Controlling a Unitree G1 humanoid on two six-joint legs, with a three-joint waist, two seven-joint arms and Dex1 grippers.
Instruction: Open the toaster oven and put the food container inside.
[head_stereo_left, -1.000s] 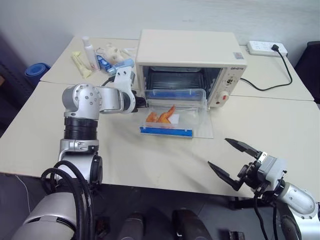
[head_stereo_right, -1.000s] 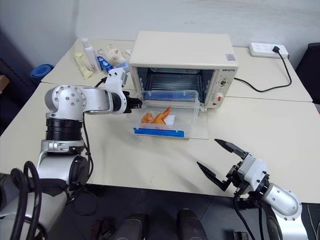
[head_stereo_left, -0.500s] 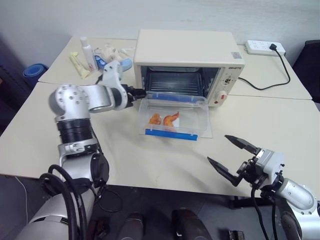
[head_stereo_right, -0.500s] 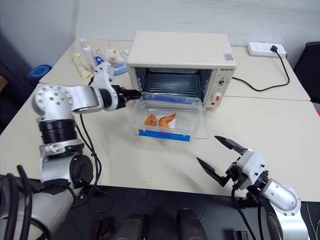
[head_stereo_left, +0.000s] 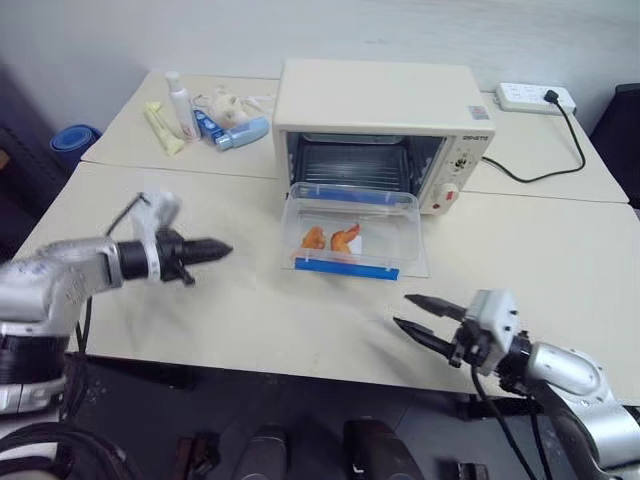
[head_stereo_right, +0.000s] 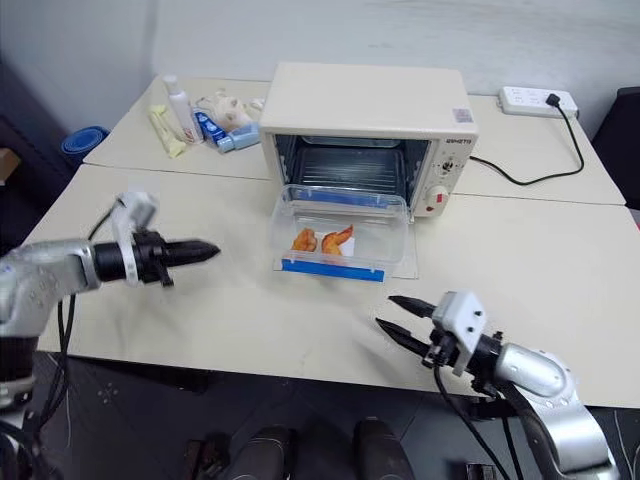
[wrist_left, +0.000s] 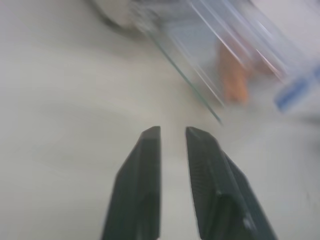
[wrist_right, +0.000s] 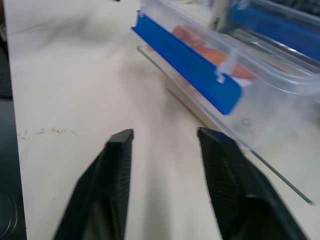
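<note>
Left eye view: clear plastic food container (head_stereo_left: 350, 230) is sitting on cream toaster oven's (head_stereo_left: 380, 130) lowered glass door; left gripper (head_stereo_left: 222, 248) nearly closed, empty; right gripper (head_stereo_left: 408, 312) part-spread, empty.

Cream-white toaster oven (head_stereo_left: 380, 110) with a red knob (head_stereo_left: 449, 193) and dark interior, clear food container (head_stereo_left: 350, 228) with blue clip strips and orange food pieces (head_stereo_left: 332, 238), beige worktop (head_stereo_left: 250, 310), white power strip (head_stereo_left: 535, 97) with black cord (head_stereo_left: 560, 140), black gripper fingers (wrist_right: 117, 185).
</note>
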